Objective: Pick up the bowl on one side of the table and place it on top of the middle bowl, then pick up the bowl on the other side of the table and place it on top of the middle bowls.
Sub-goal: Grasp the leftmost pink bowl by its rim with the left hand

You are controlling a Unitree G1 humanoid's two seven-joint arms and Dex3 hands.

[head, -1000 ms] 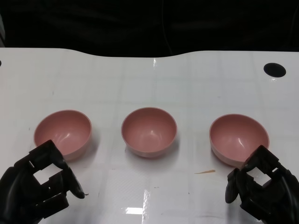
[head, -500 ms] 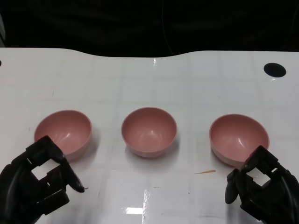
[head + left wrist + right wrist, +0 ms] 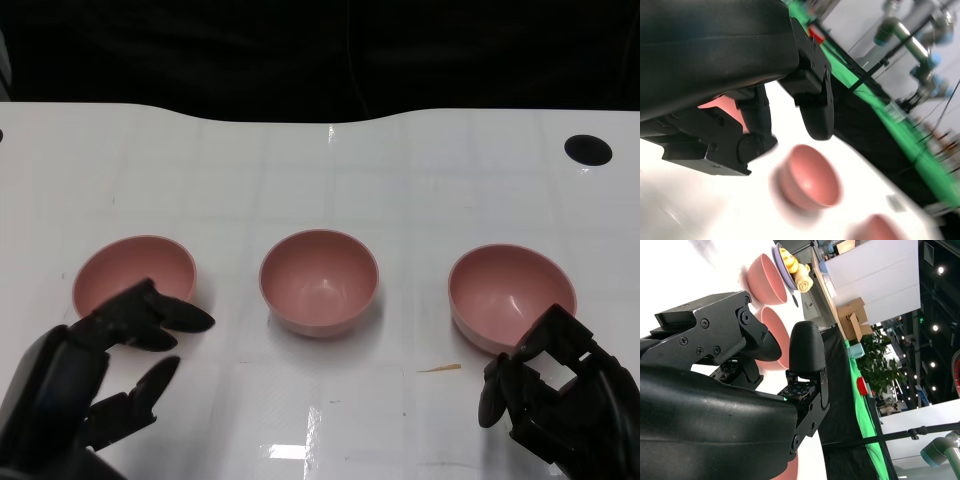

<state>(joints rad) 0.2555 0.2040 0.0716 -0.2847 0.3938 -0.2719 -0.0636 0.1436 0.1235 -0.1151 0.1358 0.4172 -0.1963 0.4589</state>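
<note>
**Three bowls in a row, both hands low and empty**

The white table point(image 3: 330, 170) fills most of the head view, its far edge curving along the top against a dark backdrop.

The left hand point(image 3: 95, 385) occupies the lower left of the frame. Its fingers point(image 3: 165, 318) are partly open and reach toward the left bowl; the upper fingertips overlap that bowl's near rim in the picture, though contact cannot be confirmed. Nothing is in the hand.

The right hand point(image 3: 555, 400) sits at the lower right, fingers curled and closed together, holding nothing. Its top overlaps the right bowl's near edge.

Three pink bowls stand upright in a line across the middle of the frame, well apart from each other: left bowl point(image 3: 130, 275) at centre left, middle bowl point(image 3: 319, 281) at centre, right bowl point(image 3: 512, 292) at centre right. None is stacked.

A round black hole point(image 3: 587, 150) shows in the tabletop at upper right.

A thin tan sliver point(image 3: 440, 369) lies on the table, lower right of centre, between the middle bowl and the right hand.
</note>
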